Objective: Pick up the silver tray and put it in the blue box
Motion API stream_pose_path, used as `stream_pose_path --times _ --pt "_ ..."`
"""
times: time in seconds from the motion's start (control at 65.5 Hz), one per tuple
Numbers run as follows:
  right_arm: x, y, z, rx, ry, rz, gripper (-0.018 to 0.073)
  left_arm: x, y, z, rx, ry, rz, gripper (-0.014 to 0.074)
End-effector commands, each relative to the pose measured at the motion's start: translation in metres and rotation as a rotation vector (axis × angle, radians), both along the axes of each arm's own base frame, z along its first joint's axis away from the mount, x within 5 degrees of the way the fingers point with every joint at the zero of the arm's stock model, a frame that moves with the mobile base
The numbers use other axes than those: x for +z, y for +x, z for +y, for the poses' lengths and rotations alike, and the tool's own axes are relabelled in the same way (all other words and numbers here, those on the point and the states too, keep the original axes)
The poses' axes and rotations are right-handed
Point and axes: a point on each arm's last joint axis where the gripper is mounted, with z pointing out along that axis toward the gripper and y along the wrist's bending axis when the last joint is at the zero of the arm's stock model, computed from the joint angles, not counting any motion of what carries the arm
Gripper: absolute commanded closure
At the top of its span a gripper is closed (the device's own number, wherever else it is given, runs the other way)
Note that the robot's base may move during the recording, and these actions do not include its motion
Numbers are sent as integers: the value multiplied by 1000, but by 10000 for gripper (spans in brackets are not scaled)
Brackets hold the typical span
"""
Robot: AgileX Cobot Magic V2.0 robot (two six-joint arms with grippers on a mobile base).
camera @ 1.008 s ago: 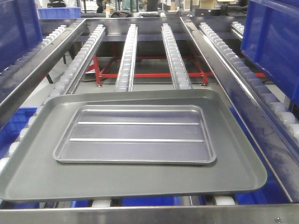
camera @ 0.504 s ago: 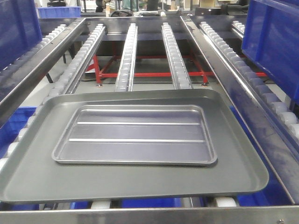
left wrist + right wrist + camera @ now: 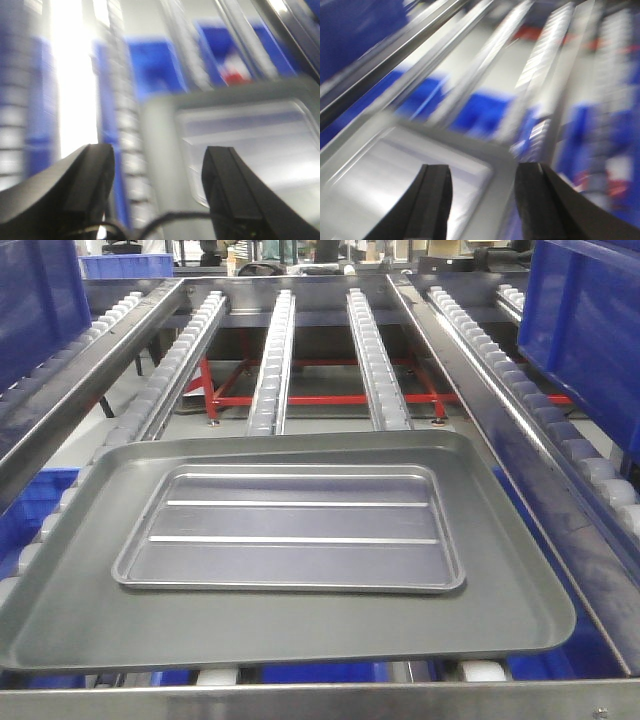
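Front view: the silver tray (image 3: pixel 290 530) lies flat inside the grey tray (image 3: pixel 70 625), near its middle. The grey tray rests across the roller rails (image 3: pixel 272 360) at the near end of the rack. That nesting matters to us: the silver tray's raised rim is the only hold, and a band of bare grey floor runs all round it where fingers could come down. Neither arm shows in this view.

Left wrist view, blurred, has the left gripper (image 3: pixel 157 185) spread wide and empty, by the grey tray's left side, with the silver tray off to its right. Right wrist view, also blurred, has the right gripper (image 3: pixel 485 200) wide apart too, holding nothing, near the far right corner. We judge this to be the approach, one gripper to each short side, with nothing touched yet.

We take the blue box (image 3: pixel 585 330) to be the bin at the right edge, past the side rail. Another blue bin (image 3: pixel 35 300) stands at the left. The lift will need to clear the grey rim and that rail.
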Motion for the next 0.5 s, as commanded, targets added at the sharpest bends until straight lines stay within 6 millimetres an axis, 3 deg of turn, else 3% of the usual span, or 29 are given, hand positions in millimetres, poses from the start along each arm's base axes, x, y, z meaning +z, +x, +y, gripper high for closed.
stream_pose_path --times 0.0,0.153,0.336,0.489 --pt "9 13 22 74 34 -54 144 17 13 -21 -74 -58 -63 270" --pt "-3 36 56 128 39 86 144 16 33 -62 -189 -48 51 270" --pt "-14 74 85 113 -67 343 144 5 69 -90 -187 22 232 270" --pt "-21 110 84 -59 -31 602 144 -13 100 -105 -80 64 368 270"
